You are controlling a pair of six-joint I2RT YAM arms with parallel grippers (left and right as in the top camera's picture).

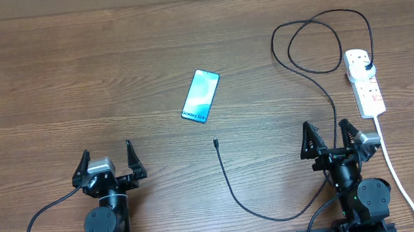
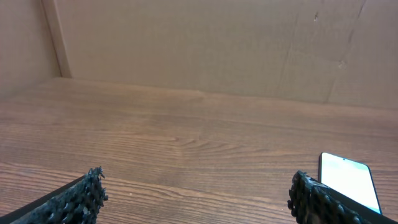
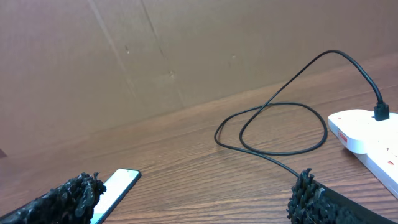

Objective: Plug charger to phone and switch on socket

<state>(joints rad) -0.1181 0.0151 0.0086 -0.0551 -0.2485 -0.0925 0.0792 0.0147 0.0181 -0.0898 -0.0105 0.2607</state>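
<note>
Though both arms sit at the near edge of the wooden table (image 1: 56,83), neither touches anything: the left gripper (image 1: 107,148) has its fingers spread wide over bare wood, and the right gripper (image 1: 324,124) has its fingers just as far apart and empty. The phone (image 1: 200,96) lies flat near the middle of the table, screen up and lit pale blue, turned at a slant, farther out than the left gripper and to its right; the left wrist view catches much of it beside the right-hand fingertip. The socket (image 1: 365,81) lies along the right edge, beyond the right gripper and a little to its outside, with reddish marks on its near half (whether the switches are on or off is too small to tell). Its thick white cord (image 1: 398,171) runs back toward the robot, passing just outside the right arm. The charger (image 1: 227,179) has its white adapter (image 1: 367,66) seated in the far end of the socket. From there the thin cable loops twice over the far right of the table, then comes down straight between the right gripper's open fingers and disappears under that arm. It emerges lower down, sweeps left in a wide curve and ends in the small plug tip (image 1: 215,140), which lies on bare wood a little short of the phone's near end, not touching it. A brown cardboard wall (image 2: 186,43) closes off the far side of the table.
</note>
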